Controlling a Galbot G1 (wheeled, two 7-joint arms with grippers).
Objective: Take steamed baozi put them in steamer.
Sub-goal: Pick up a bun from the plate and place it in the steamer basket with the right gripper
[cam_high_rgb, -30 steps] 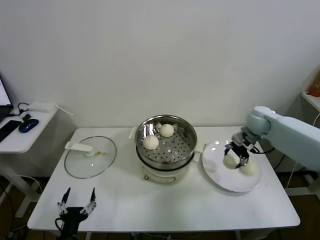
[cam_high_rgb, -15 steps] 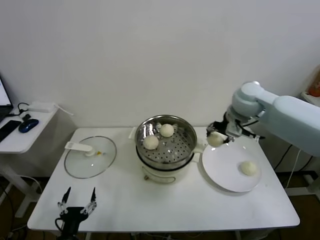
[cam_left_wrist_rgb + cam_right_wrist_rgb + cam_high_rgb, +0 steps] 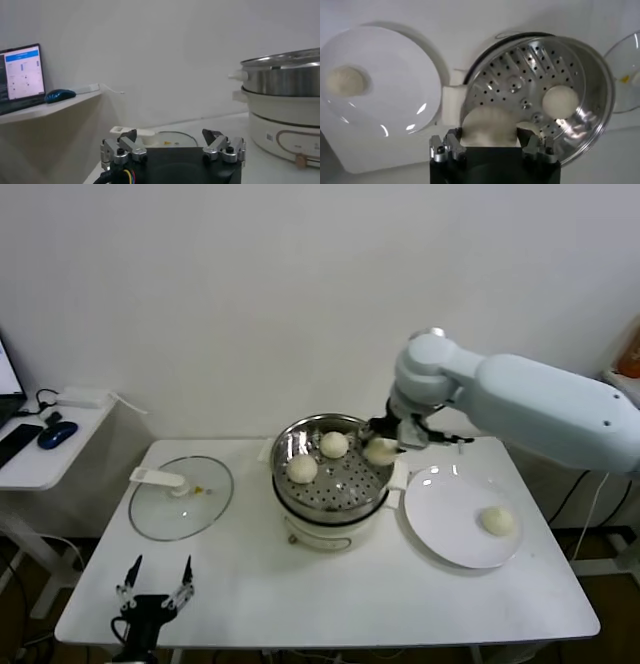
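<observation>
The steel steamer [image 3: 333,467] sits mid-table on its cream-white pot base and holds two baozi: one at the front left [image 3: 302,469], one at the back [image 3: 334,444]. My right gripper [image 3: 383,448] is shut on a third baozi [image 3: 381,451] and holds it over the steamer's right rim. In the right wrist view this baozi [image 3: 488,126] fills the jaws above the perforated bottom [image 3: 535,85]. A fourth baozi [image 3: 497,520] lies on the white plate [image 3: 450,514]. My left gripper [image 3: 153,592] is open and empty, parked at the table's front left.
A glass lid [image 3: 181,497] with a white handle lies left of the steamer. A side desk [image 3: 40,446] with a mouse and keyboard stands at far left. The table's front edge [image 3: 330,639] runs below the pot.
My right gripper lifted a baozi off the plate and carried it left, from above the plate to over the steamer's right rim. The left arm has not moved.
</observation>
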